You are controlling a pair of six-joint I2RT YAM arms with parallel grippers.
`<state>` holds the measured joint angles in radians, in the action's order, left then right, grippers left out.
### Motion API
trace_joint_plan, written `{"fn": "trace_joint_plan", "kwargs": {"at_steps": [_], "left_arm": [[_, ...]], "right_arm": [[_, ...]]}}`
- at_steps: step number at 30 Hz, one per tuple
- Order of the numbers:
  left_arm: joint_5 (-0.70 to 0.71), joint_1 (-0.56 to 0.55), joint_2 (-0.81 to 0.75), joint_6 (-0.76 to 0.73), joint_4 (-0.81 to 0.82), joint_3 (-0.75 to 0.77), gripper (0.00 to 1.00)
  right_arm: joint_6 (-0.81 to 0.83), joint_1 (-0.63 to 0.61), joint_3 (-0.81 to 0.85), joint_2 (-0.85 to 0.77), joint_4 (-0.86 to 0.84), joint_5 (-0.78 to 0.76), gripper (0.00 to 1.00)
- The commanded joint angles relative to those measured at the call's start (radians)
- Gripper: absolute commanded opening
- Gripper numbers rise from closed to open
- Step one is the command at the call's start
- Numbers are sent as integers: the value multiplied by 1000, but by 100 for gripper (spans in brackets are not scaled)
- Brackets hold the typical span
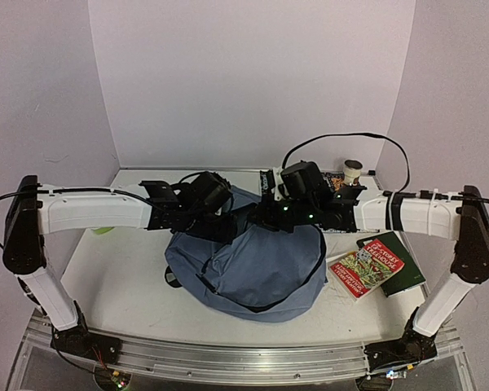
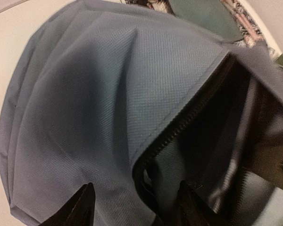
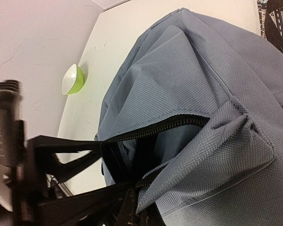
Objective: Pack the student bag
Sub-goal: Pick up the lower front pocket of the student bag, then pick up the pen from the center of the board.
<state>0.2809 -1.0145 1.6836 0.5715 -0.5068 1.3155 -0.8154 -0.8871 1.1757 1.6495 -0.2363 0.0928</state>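
Note:
The student bag [image 1: 253,269], slate-blue, lies in the middle of the table with its main zipper [image 3: 155,128] partly undone. My right gripper [image 3: 140,213] is shut on the fabric edge beside the zipper at the bag's top, holding the mouth up [image 1: 266,217]. My left gripper [image 2: 134,206] is open just above the other lip of the opening [image 1: 228,221]. Its fingertips [image 2: 82,205] stand apart on either side of the zipper edge [image 2: 179,122] without clamping it. The inside of the bag [image 2: 226,132] is dark and I cannot see what it holds.
A red illustrated book [image 1: 365,270] lies on a dark green book [image 1: 403,262] right of the bag. A small cup [image 1: 353,170] stands at the back right. A green bowl [image 3: 73,78] sits at the left, mostly hidden under the left arm in the top view.

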Motion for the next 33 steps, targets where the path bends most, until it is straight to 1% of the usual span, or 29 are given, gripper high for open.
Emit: {"fn": "trace_joint_plan", "kwargs": {"at_steps": [1, 2, 3, 6, 8, 9, 11, 16, 21, 25, 28, 32, 33], "left_arm": [[19, 3, 58, -39, -11, 72, 49], [25, 3, 63, -44, -16, 83, 41], [39, 3, 59, -47, -23, 87, 31], [87, 6, 9, -55, -47, 85, 10], [109, 17, -34, -58, -67, 78, 2], [118, 24, -56, -59, -85, 75, 0], [127, 43, -93, -64, -120, 72, 0], [157, 109, -172, -76, -224, 43, 0], [155, 165, -255, -103, -259, -17, 0], [159, 183, -309, -128, -270, -37, 0], [143, 192, -334, -136, -269, -22, 0], [137, 196, -327, -155, -267, -1, 0], [139, 197, -320, -159, -266, -3, 0]], "right_arm": [[10, -13, 65, 1, -78, 41, 0], [11, -13, 68, 2, -78, 45, 0], [13, -13, 72, 3, -78, 50, 0], [20, -13, 85, 13, -78, 75, 0], [22, -13, 97, 27, -79, 96, 0], [23, -13, 104, 34, -80, 110, 0], [24, -15, 120, 55, -80, 131, 0], [25, -22, 170, 112, -80, 159, 5], [32, -26, 235, 174, -80, 194, 12], [52, -27, 273, 194, -74, 212, 22], [82, -26, 276, 183, -44, 198, 31], [144, -26, 245, 132, 43, 109, 40], [155, -25, 231, 111, 67, 79, 44]]}}
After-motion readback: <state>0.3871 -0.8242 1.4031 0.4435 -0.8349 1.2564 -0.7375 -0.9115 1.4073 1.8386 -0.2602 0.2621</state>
